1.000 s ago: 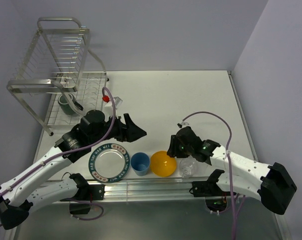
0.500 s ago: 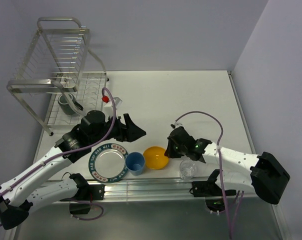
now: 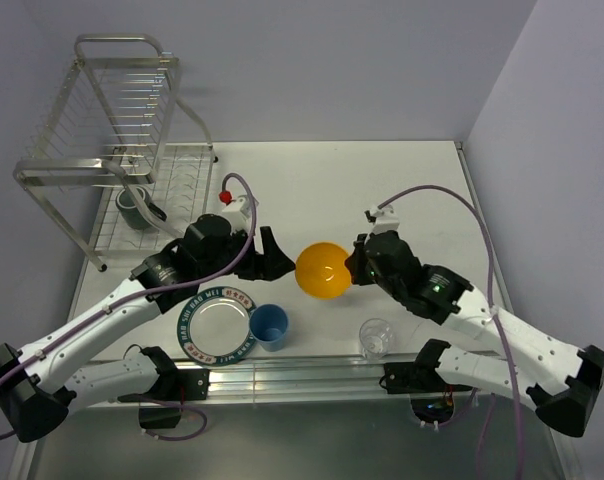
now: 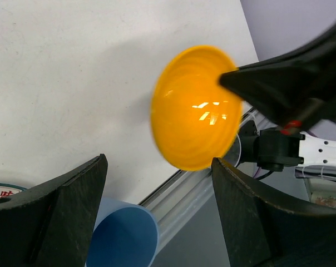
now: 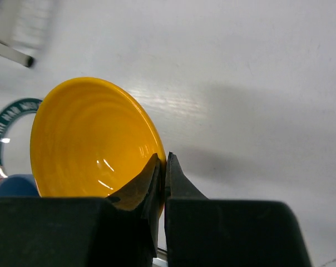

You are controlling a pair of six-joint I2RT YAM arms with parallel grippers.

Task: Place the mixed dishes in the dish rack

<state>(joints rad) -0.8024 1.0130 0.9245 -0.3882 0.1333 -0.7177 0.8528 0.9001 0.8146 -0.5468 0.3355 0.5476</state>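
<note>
My right gripper (image 3: 350, 268) is shut on the rim of the orange-yellow bowl (image 3: 324, 270), holding it tilted above the table; one finger is inside the bowl (image 5: 90, 139) and one outside, around the right gripper (image 5: 163, 158). My left gripper (image 3: 278, 262) is open just left of the bowl (image 4: 196, 108), holding nothing. The light blue cup (image 3: 270, 326) and the lettered plate (image 3: 215, 325) sit near the front edge, with the clear glass (image 3: 376, 338) to their right. The dark mug (image 3: 134, 207) stands in the lower tier of the wire dish rack (image 3: 112, 130).
A metal rail (image 3: 312, 372) runs along the table's front edge. The blue cup (image 4: 120, 236) lies just under my left gripper (image 4: 158, 167). Purple walls close the back and right sides.
My right gripper closed on the bowl's rim, lifted it off the table and carried it away from the front edge, toward the middle. The left arm shifted slightly right, still open.
</note>
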